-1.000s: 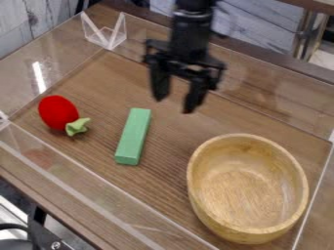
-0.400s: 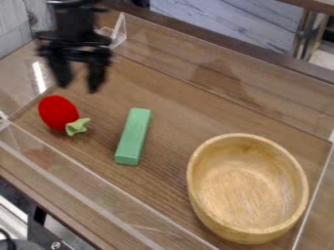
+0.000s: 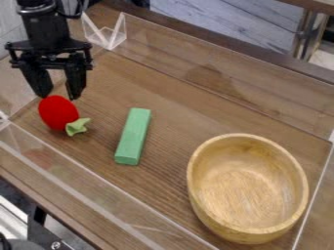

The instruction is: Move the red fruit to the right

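The hand hung with its fingers apart just behind the red fruit, which lay on the counter left of the green block, probably poised there to line up a grasp before carrying it right.

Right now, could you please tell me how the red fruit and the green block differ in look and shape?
The red fruit is rounded, while the green block is long, flat and rectangular. The red fruit has a pale green leafy stem; the green block is one plain green. Both rest on the wooden table.
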### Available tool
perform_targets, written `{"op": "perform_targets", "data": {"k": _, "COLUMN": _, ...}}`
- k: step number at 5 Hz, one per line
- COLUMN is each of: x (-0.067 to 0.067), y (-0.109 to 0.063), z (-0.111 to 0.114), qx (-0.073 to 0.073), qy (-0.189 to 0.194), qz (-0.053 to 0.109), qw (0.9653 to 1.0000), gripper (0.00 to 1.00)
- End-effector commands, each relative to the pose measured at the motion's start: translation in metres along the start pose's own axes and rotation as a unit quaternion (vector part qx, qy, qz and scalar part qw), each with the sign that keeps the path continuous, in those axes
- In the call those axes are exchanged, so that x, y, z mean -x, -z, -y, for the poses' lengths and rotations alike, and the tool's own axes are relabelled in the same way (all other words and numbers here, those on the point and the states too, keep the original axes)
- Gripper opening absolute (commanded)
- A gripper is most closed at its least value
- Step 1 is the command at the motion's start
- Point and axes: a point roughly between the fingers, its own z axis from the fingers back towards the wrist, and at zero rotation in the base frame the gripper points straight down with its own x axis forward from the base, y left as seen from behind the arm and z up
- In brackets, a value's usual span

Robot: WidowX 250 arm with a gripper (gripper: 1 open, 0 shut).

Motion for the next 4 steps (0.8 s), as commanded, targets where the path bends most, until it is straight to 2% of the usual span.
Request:
{"op": "perform_targets", "data": {"k": 1, "x": -0.005, "y": 0.010, "z": 0.002, "qx": -0.007, "qy": 0.022, "qz": 0.008, "qw": 0.9997, "gripper": 1.00}}
{"op": "perform_targets", "data": {"k": 2, "x": -0.010, "y": 0.023, "z": 0.005, "qx": -0.014, "qy": 0.045, "qz": 0.008, "qw": 0.9989, "gripper": 1.00}}
{"op": "perform_targets", "data": {"k": 3, "x": -0.024, "y": 0.027, "z": 0.001, "qx": -0.013, "qy": 0.019, "qz": 0.009, "qw": 0.9997, "gripper": 1.00}}
{"op": "perform_targets", "data": {"k": 4, "x": -0.033, "y": 0.026, "z": 0.000, "qx": -0.012, "qy": -0.001, "qz": 0.009, "qw": 0.9999, "gripper": 1.00}}
